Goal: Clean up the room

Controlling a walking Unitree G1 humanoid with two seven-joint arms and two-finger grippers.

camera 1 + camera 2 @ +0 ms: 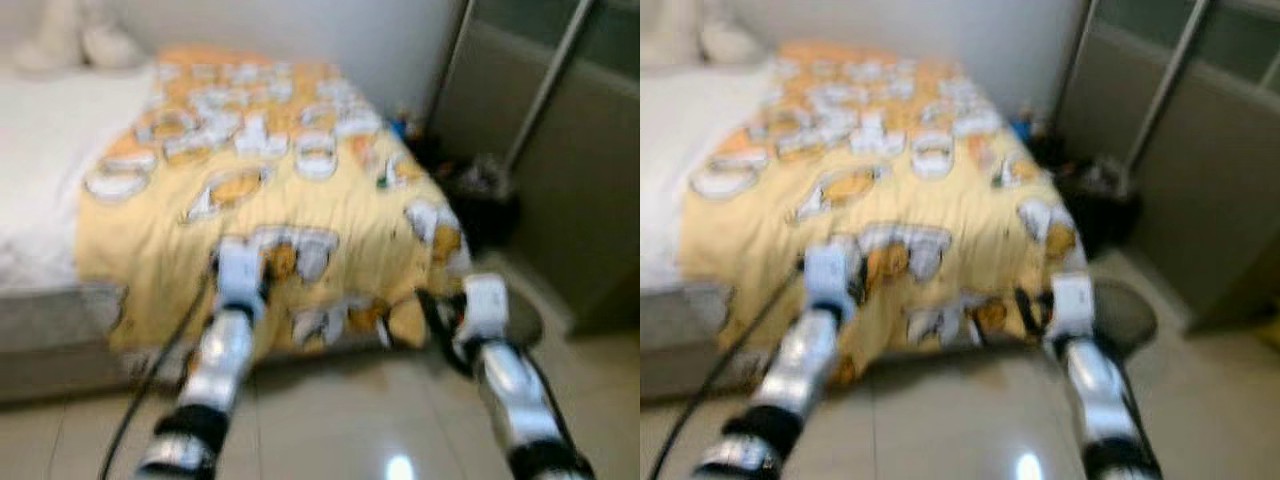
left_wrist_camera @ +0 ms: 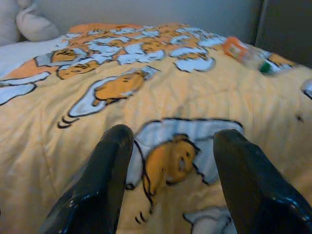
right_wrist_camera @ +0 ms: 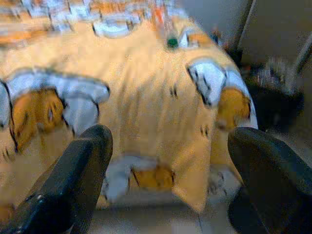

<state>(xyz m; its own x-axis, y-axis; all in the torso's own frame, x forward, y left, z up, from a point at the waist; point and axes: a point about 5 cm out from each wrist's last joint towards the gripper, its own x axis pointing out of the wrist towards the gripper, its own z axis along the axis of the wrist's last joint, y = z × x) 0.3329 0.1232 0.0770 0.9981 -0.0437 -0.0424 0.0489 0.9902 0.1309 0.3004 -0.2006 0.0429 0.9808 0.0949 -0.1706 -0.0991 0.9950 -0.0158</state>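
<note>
Two silver arms with white wrists, black cable, glossy black claw fingers (image 2: 105,190).

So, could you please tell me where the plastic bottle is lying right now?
The plastic bottle lies on the yellow blanket on the bed's far right side, near the edge toward the dark clutter by the wardrobe.

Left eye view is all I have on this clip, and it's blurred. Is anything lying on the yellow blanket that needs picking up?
Observer: Yes. The left wrist view shows a bottle with an orange label and a green cap lying on the blanket.
Operator: Are the end effectors holding anything?
Observer: The left end effector is open over the blanket's cartoon print, with nothing between its fingers.
Operator: And the right?
Observer: The right end effector is open too, pointing at the blanket's overhanging corner.
</note>
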